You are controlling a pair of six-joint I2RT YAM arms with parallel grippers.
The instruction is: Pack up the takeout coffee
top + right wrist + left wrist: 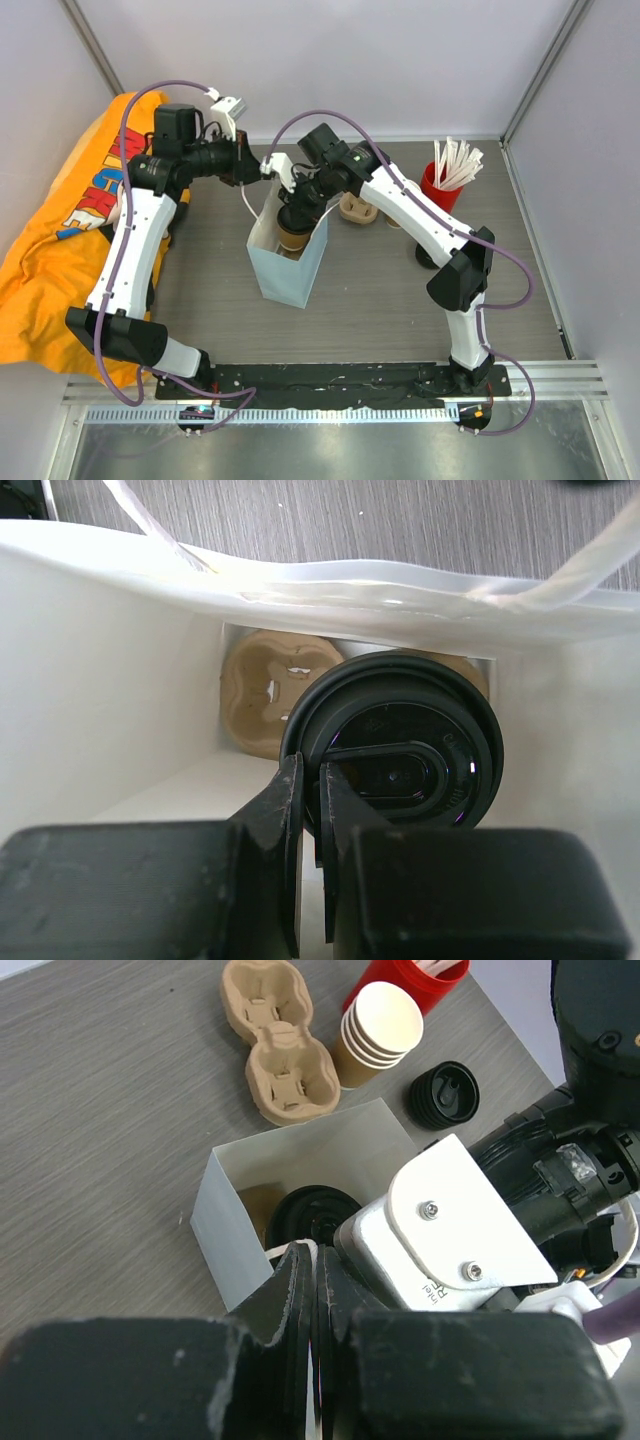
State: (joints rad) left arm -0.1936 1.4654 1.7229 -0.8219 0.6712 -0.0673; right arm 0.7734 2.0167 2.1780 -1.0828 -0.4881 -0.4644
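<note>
Takeout coffee (400,740) held in the mouth of a white paper bag (285,275) by the right gripper (310,780).
The cup's black lid faces up, and the right fingers are clenched on the lid's near rim, with a tan pulp carrier (262,695) lying deeper in the bag beside it. The left gripper (312,1265) is pinched tight on the bag's thin white handle, above the bag's top edge. The bag stands upright on the grey table (380,300). Beyond it are a second pulp carrier (278,1045), a stack of lidless cups (378,1025) and a stack of black lids (445,1095).
</note>
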